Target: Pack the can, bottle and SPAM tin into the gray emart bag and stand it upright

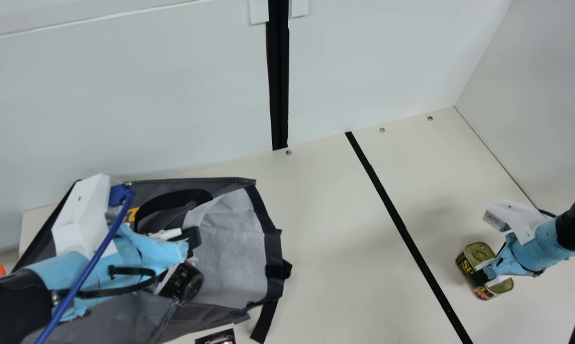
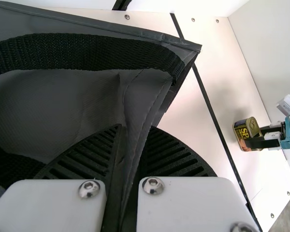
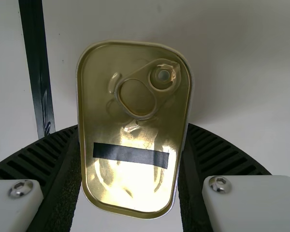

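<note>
1. Right hand (image 3: 134, 126): fingers part-closed, one against each long side of the SPAM tin (image 3: 135, 96), which lies pull-ring up over the counter (image 1: 335, 267)'s right side.
2. Left hand (image 2: 135, 128): fingers nearly together, a fold of the gray emart bag (image 1: 232, 248) pinched between them.
3. Bag lies on its side, mouth toward the tin. A dark printed cylinder (image 1: 180, 282) rests at the mouth; can or bottle, cannot tell. Another dark printed item (image 1: 217, 337) is just beside the bag.
4. Risks, as judged: smooth tin walls could slip under a shallow grip; the slack mouth could sag and block entry; the cylinder could roll out if the bag is tugged.
5. Surface and room: black tape (image 1: 402, 224) crosses the cream top between bag and tin; pale walls (image 1: 125, 95) stand behind and right.
</note>
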{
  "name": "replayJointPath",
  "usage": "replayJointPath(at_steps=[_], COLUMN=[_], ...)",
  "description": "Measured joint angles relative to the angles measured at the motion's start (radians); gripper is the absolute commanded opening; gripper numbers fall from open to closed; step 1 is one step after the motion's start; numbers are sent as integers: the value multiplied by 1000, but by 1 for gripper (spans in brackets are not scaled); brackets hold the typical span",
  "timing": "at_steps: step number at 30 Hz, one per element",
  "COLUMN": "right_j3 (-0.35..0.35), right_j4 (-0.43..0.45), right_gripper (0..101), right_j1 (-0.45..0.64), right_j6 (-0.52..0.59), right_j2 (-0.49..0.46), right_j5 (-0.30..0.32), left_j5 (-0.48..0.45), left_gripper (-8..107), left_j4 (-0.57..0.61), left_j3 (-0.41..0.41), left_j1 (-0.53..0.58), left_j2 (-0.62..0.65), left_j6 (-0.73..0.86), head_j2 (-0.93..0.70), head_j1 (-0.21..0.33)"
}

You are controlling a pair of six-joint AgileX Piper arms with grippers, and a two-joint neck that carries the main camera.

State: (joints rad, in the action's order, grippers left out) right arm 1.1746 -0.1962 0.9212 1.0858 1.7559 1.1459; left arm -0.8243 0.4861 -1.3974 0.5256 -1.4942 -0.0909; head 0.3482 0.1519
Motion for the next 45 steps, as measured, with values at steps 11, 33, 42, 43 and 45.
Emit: replayJointPath(at_steps=[11, 33, 42, 43, 45], right_j3=[54, 80, 120, 125, 134], right_j4=[-43, -110, -125, -125, -125], right_gripper=[0, 0, 0, 0, 0], right_j1=[5, -126, -189, -195, -207], right_j6=[39, 78, 173, 185, 204], right_j2=[-38, -85, -38, -32, -21], right_j5=[61, 75, 75, 75, 74], left_j5=[0, 0, 0, 0, 0], left_gripper=[-8, -8, -8, -8, -8], left_j4=[0, 0, 0, 0, 0], left_j3=[0, 0, 0, 0, 0], left_j1=[0, 0, 0, 0, 0], left_j2=[0, 0, 0, 0, 0], left_j6=[0, 0, 0, 0, 0], head_j2=[-2, -2, -2, -2, 0], head_j1=[0, 0, -2, 0, 0])
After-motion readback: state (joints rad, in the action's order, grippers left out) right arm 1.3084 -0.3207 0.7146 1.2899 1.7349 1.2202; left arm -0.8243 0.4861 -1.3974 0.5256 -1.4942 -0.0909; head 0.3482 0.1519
